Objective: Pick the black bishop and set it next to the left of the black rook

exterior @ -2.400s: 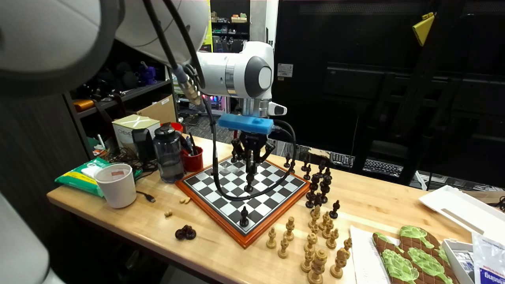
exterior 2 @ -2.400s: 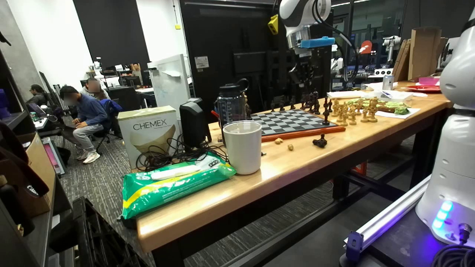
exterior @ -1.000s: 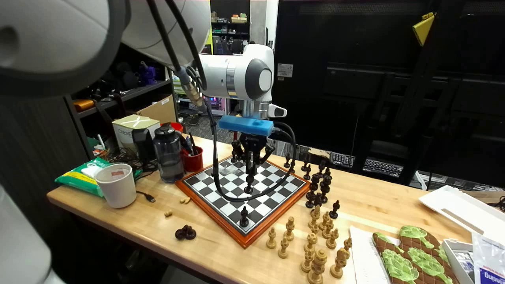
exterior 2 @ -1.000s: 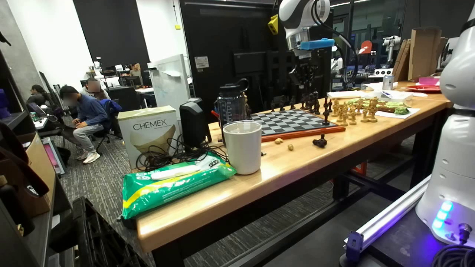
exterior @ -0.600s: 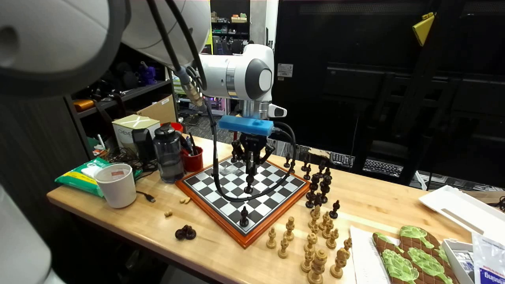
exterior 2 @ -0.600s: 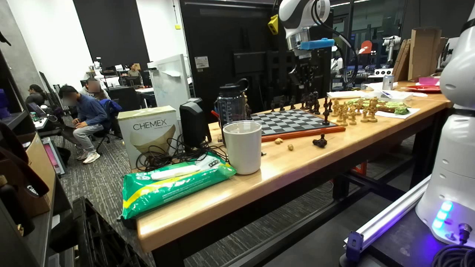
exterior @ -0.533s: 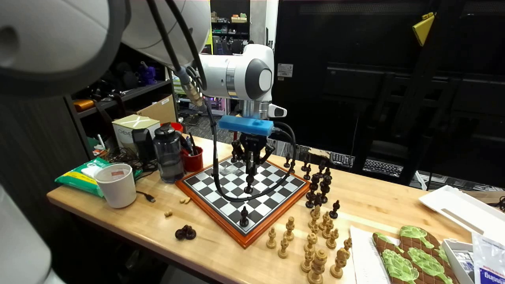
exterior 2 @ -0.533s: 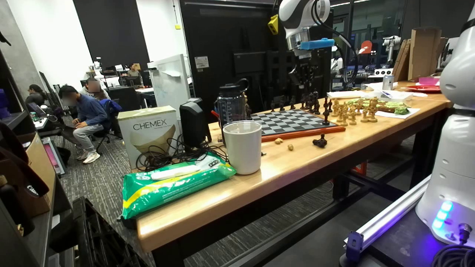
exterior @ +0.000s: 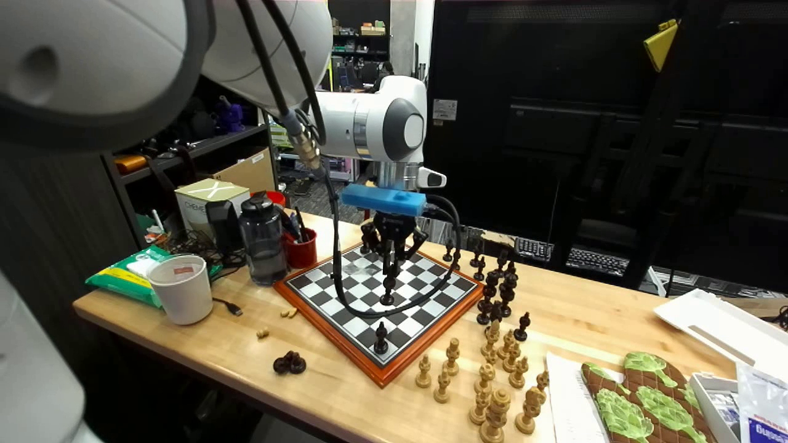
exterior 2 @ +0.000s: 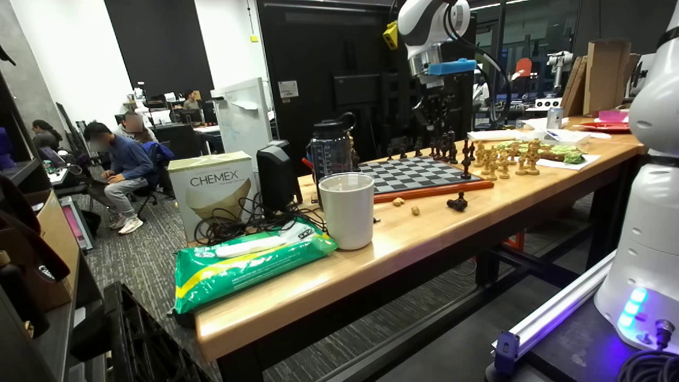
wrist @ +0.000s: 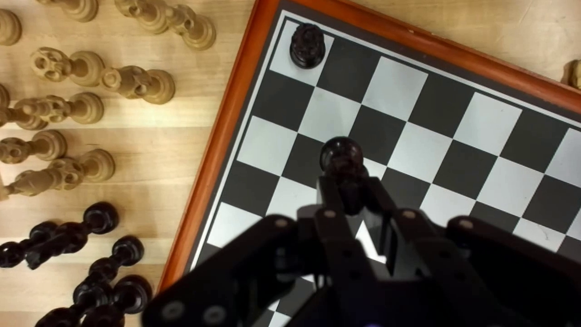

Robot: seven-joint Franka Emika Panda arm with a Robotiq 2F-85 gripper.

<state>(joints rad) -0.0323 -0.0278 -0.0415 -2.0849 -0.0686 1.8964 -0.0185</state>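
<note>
We grip the bishop (wrist: 341,155) by its top in the hand (wrist: 352,194), base down, presumably to seat it flat beside what we judge the rook (wrist: 307,46).

In the wrist view, the black two-fingered gripper (wrist: 353,193) hides the top of the glossy black chess bishop (wrist: 341,152); the edges crop the checkered, red-brown-framed chessboard (wrist: 231,106) and some carved tan chessmen (wrist: 9,27). In an exterior view, a tall white cup (exterior 2: 347,217) covers the board's end; a seated man in blue (exterior 2: 128,159) has a blurred face.
</note>
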